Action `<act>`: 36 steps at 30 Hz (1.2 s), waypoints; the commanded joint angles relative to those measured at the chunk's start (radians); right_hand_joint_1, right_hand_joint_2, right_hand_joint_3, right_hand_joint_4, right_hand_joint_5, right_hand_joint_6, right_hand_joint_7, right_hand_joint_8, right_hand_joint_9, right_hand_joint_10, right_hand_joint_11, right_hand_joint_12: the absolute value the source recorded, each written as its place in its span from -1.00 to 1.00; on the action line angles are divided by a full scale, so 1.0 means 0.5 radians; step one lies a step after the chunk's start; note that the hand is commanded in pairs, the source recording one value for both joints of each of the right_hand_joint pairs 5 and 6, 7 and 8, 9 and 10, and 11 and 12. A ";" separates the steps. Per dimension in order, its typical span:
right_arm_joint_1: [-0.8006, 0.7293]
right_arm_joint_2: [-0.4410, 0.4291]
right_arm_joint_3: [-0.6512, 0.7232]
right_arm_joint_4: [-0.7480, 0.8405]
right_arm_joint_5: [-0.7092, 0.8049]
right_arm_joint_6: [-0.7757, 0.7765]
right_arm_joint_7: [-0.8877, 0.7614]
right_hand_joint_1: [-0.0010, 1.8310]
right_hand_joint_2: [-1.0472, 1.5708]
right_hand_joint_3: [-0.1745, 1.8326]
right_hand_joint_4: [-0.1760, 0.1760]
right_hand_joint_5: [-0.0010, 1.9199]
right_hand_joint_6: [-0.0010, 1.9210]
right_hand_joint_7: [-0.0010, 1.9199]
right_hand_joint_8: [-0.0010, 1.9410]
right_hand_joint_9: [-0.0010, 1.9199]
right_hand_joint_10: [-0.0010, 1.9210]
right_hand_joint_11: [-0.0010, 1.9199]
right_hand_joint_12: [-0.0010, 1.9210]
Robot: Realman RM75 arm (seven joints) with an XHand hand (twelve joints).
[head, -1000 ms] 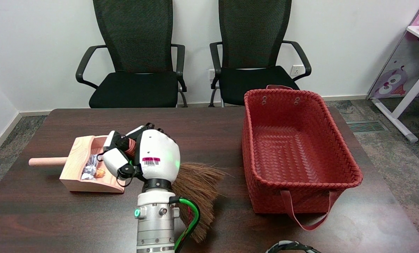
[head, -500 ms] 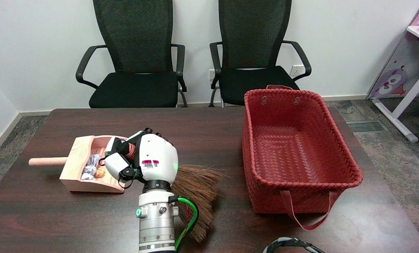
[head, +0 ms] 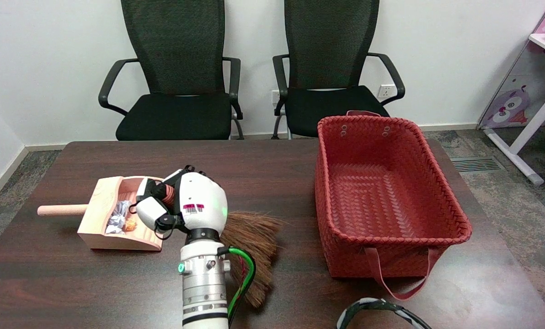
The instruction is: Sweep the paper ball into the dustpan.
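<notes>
Left hand (head: pixel 183 208): seen at approx. the centre-left of the surface (head: pixel 272 160); the fingers are curled around the broom handle, so the broom (head: pixel 249 249) is judged to be grasped. The handle itself is mostly hidden by the hand.
Broom: brown bristles fan out at 4 o'clock from the hand, lying low on the surface beside the white forearm.
Dustpan (head: pixel 103 214): pale wood, at 9 o'clock from the hand, its open mouth turned toward the hand, its round handle pointing to 9 o'clock.
Paper ball (head: pixel 117 221): already inside the dustpan, near the back wall; a small orange piece is seen just beside it. It is judged that the sweeping is nearly finished.
Basket (head: pixel 387 196): red woven, at 3 o'clock, well apart from the broom; not needed for the task.
Chairs (head: pixel 176 68): two black ones at 12 o'clock behind the surface.
Risk 1: the hand is very close to the dustpan mouth; if it is moved further to 9 o'clock, the dustpan may be pushed along the surface or tipped, and the ball may roll out.
Risk 2: if the broom is pulled back w/ bristles dragging inside the mouth, the light ball may be dragged out again.
Risk 3: grip on the handle cannot be checked fully; a loose grip may let the broom twist.
</notes>
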 commanded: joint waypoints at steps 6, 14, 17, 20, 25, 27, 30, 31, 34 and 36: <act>0.338 0.026 0.020 0.247 0.024 -0.249 0.404 -0.11 1.00 1.00 1.00 1.00 1.00 1.00 0.98 1.00 1.00 1.00 1.00; 0.365 0.097 0.040 0.273 0.112 -0.370 0.973 -0.16 1.00 1.00 0.41 1.00 1.00 1.00 0.98 1.00 1.00 1.00 1.00; 0.332 0.131 0.031 0.264 0.107 -0.312 0.953 -0.16 1.00 1.00 0.41 1.00 1.00 1.00 0.98 1.00 1.00 1.00 1.00; 0.288 0.135 0.025 0.212 0.106 -0.193 0.654 -0.15 1.00 1.00 0.47 1.00 1.00 1.00 0.98 1.00 1.00 1.00 1.00; 0.172 0.186 0.045 0.058 0.119 -0.170 0.488 -0.10 1.00 1.00 1.00 1.00 1.00 1.00 0.98 1.00 1.00 1.00 1.00; 0.130 0.193 0.045 0.014 0.120 -0.139 0.414 -0.08 1.00 1.00 1.00 1.00 1.00 1.00 0.98 1.00 1.00 1.00 1.00; 0.098 0.199 0.048 -0.102 0.110 -0.103 0.249 -0.06 1.00 1.00 1.00 1.00 1.00 1.00 0.98 1.00 1.00 1.00 1.00; 0.095 0.205 0.048 -0.152 0.110 -0.100 0.228 -0.06 1.00 1.00 1.00 1.00 1.00 1.00 0.98 1.00 1.00 1.00 1.00; 0.104 0.227 0.046 -0.248 0.107 -0.107 0.227 -0.06 1.00 1.00 1.00 1.00 1.00 1.00 0.98 1.00 1.00 1.00 1.00; 0.141 0.242 0.037 -0.281 0.104 -0.120 0.236 -0.04 1.00 1.00 1.00 1.00 1.00 1.00 0.98 1.00 1.00 1.00 1.00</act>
